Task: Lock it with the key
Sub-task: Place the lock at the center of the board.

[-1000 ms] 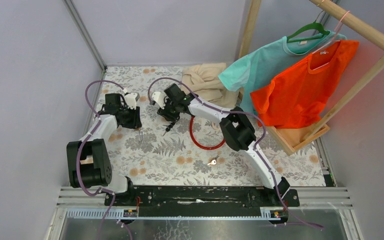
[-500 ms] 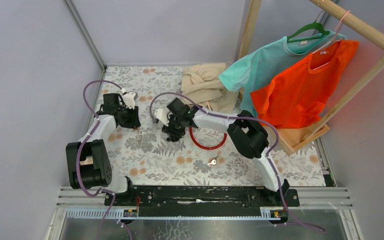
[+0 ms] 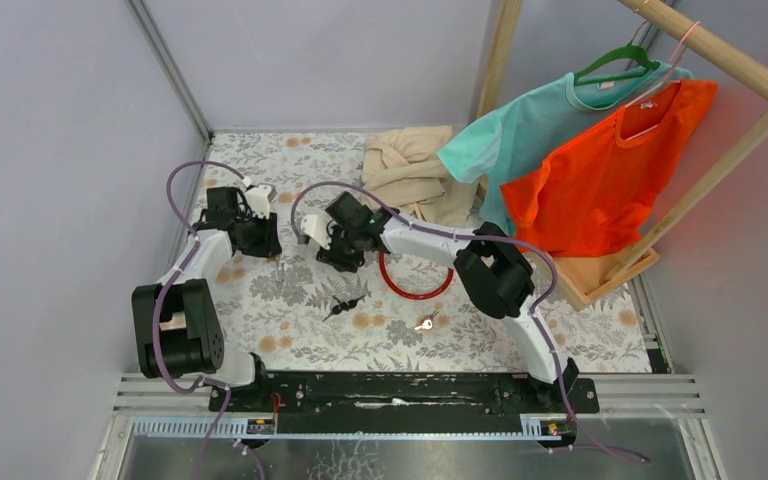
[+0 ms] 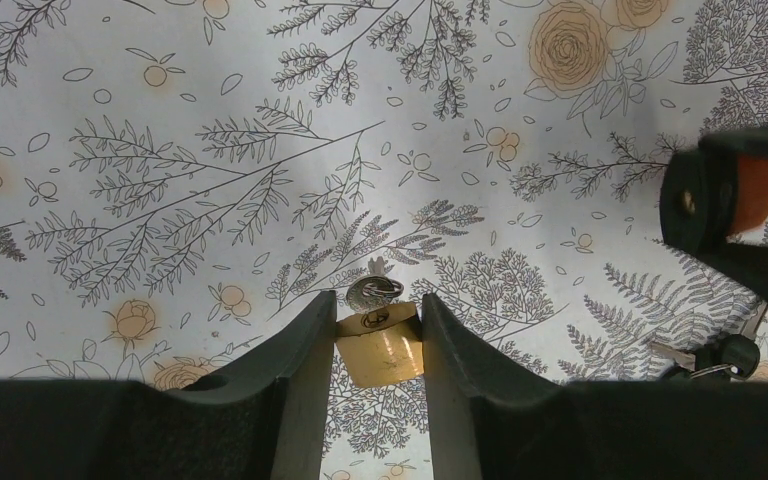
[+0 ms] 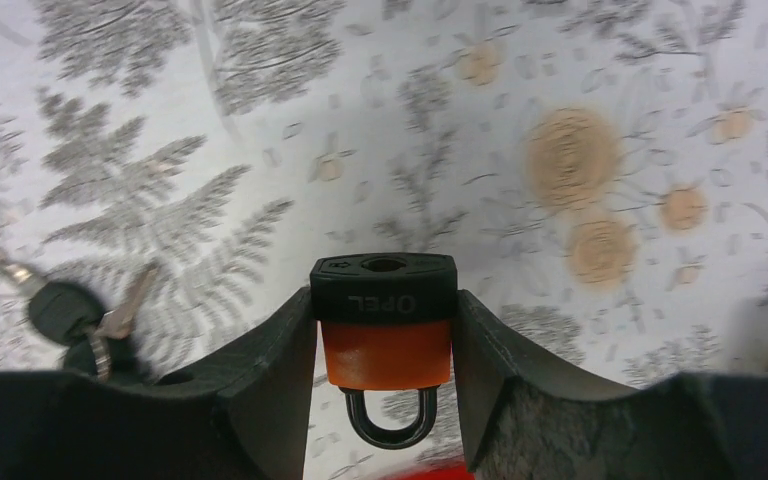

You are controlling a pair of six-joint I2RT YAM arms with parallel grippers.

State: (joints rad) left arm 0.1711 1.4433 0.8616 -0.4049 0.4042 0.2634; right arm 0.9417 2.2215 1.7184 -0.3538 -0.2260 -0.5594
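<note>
Right hand point(image 5: 385, 300) clamps an orange-and-black padlock point(image 5: 385, 345) by its sides, shackle toward the wrist; left hand point(image 4: 378, 305) pinches a brass padlock point(image 4: 380, 358). Black-headed key bunch point(image 3: 338, 306) lies loose on the floral worktop point(image 3: 260, 325), near the right hand, on its base-ward side; neither hand touches it.

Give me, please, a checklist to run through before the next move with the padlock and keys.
1. Orange padlock clamped in the right gripper: ok.
2. Its black keyhole end faces away from the wrist, uncovered: ok.
3. Key in a gripper: not ok; the black-headed keys lie on the table.
4. Left gripper free to fetch them: not ok; it grips a brass lock.
5. Shackle fully seated: cannot tell.
</note>
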